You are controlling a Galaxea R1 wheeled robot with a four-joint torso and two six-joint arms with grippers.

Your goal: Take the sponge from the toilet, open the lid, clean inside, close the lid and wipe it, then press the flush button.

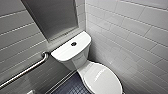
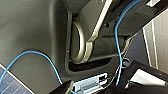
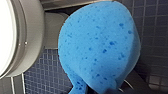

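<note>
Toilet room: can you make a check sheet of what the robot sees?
Surface: dark blue tiled floor.
Job's things: white toilet, lid shut, flush button on the tank top; blue sponge held off the floor.
Clutter: nothing seen.
Grippers: right gripper clamps the sponge.
Cables: blue cables in the left wrist view.
Surroundings: white tiled walls, metal grab bar, grey recess.

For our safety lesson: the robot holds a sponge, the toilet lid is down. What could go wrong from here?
The sponge looks pinched at one edge, so it might slip out. The glossy lid may be hard to lift. An arm could knock the grab bar beside the tank.
</note>
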